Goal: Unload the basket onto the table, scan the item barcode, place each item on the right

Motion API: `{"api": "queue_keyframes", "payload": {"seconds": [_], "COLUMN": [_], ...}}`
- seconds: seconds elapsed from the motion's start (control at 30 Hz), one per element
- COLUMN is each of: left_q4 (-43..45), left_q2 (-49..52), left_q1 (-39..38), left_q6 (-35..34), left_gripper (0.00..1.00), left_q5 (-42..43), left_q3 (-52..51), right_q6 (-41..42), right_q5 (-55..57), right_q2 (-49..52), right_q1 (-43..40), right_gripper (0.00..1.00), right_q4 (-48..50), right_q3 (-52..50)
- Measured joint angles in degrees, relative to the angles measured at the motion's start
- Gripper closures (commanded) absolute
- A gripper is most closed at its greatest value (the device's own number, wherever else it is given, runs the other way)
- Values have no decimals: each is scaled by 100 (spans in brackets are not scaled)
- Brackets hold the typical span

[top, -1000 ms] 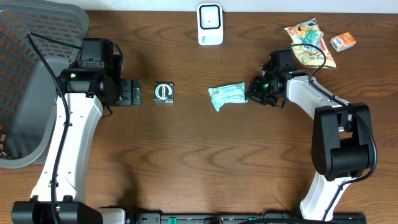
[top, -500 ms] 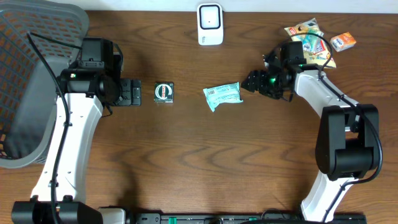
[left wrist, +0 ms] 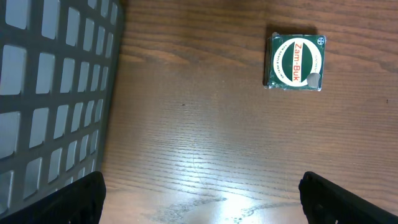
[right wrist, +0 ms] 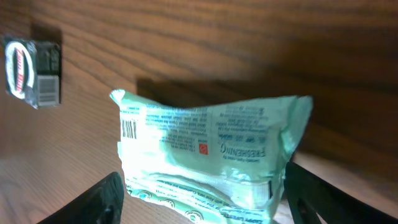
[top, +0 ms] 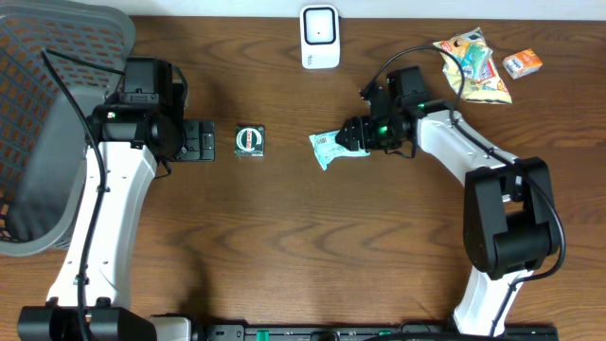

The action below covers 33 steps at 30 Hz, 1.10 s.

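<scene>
Right claw (top: pixel 360 134) hangs over the right end of the pale green packet (top: pixel 329 147), just right of the middle of the overhead frame. In its own wrist view the dark fingertips (right wrist: pixel 102 198) stand wide apart at the two lower corners, with the packet (right wrist: pixel 205 149) lying crosswise between them. The jaws are spread; whether the tips touch the wrapper I cannot tell. The packet lies on the wooden table (top: pixel 284 246), printed side up, with a small barcode (right wrist: pixel 129 129) near its left edge.

Left claw (top: pixel 202 142) sits at the left of the overhead frame, its jaws fully apart and holding nothing. Its wrist view shows bare wood between the fingertips (left wrist: pixel 81 199). A green Zam-Buk tin (left wrist: pixel 295 61) lies at the upper right of that view. In the overhead frame the tin (top: pixel 249 140) is just right of the left claw.

A white scanner (top: pixel 320 36) stands at the top centre, well apart from the packet. A grey mesh basket (top: pixel 47 114) fills the upper left corner. A snack bag (top: pixel 473 62) and a small orange box (top: pixel 522 62) lie at the upper right.
</scene>
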Motion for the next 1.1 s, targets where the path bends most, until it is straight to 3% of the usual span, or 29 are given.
{"api": "queue_keyframes", "payload": {"seconds": [0.1, 0.17, 0.27, 0.33, 0.6, 0.83, 1.1], "left_q4": [0, 0, 0, 0, 0, -2, -2], "left_q2": [0, 0, 0, 0, 0, 0, 0], "left_q1": [0, 0, 0, 0, 0, 0, 0], "left_q6": [0, 0, 0, 0, 0, 0, 0], "left_gripper": [3, 2, 2, 2, 2, 3, 2], "left_q5": [0, -2, 0, 0, 0, 0, 0], "left_q3": [2, 0, 2, 2, 2, 2, 0], "right_q6": [24, 20, 17, 0, 9, 542, 1113], "right_q5": [39, 59, 13, -33, -446, -2227, -3383], "right_q2": [111, 212, 267, 267, 271, 271, 269], "right_q1": [57, 63, 61, 59, 42, -358, -898], "right_gripper": [41, 64, 72, 99, 99, 99, 99], "right_q4": [-83, -81, -83, -76, 321, 1978, 2529], "right_q3": [2, 2, 2, 7, 17, 72, 109]}}
